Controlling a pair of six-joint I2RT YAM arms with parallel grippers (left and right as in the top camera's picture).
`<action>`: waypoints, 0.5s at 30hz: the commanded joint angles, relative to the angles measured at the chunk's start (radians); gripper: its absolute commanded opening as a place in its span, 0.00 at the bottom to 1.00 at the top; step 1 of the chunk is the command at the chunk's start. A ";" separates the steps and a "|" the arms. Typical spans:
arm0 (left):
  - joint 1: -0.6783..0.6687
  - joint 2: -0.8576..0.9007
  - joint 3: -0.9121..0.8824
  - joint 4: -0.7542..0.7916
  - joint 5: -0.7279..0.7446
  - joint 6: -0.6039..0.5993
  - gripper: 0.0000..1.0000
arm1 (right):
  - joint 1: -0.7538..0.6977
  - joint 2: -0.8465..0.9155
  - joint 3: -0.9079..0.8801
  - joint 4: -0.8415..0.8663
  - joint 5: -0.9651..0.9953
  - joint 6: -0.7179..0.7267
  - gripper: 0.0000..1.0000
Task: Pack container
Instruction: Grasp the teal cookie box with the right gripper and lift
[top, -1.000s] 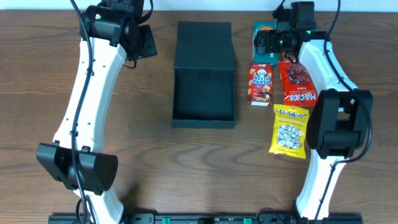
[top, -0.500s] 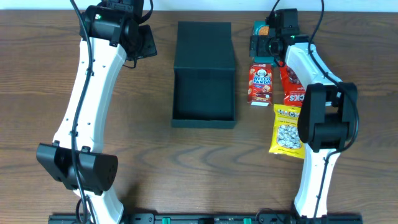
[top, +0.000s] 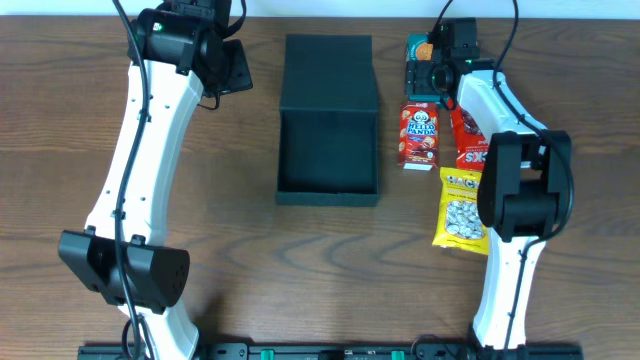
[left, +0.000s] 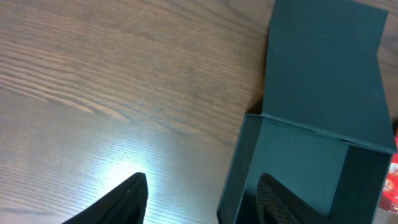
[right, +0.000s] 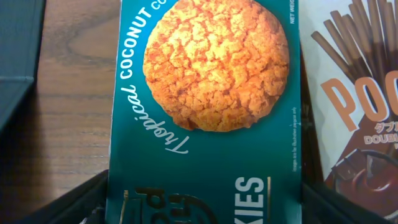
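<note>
Dark wood-grain table (top: 300, 270) fills every view, and the container (top: 328, 150) sits at its middle, open, with its lid flap (top: 328, 75) laid flat on the far side. The right gripper (top: 440, 62) hangs over a coconut cookie box (right: 205, 124) at the far right. Its jaws stand apart, with one of the fingers (right: 81, 202) at each long side of the box, and no firm clamp is evident yet.

The cookie box's long axis runs far to near, parallel to the container's side walls, so the jaws span its short width. The right arm is clearly the nearer one. From this gripper the open tray lies to the left and back toward the robot, while the flap is what sits directly beside the box. The carry probably needs a lift over the right wall.

Room is tight on the other sides:
- a Pocky box (right: 354, 112) lies just beside on the right
- a Hello Panda box (top: 420, 135) is close on the near end
- a red Hacks bag (top: 466, 150) and a yellow Hacks bag (top: 462, 210) lie further back

The left gripper (left: 202, 199) hovers by the container's left wall, its fingers spread on nothing, clear of the path.
</note>
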 joint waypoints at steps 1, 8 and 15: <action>0.006 0.007 0.004 -0.001 -0.016 0.007 0.58 | 0.010 0.016 0.018 0.002 0.018 0.007 0.78; 0.021 0.007 0.005 -0.004 -0.052 0.007 0.58 | 0.010 0.016 0.020 0.003 0.018 0.011 0.70; 0.048 0.007 0.005 -0.004 -0.052 0.007 0.58 | 0.010 0.015 0.047 0.000 0.014 0.053 0.69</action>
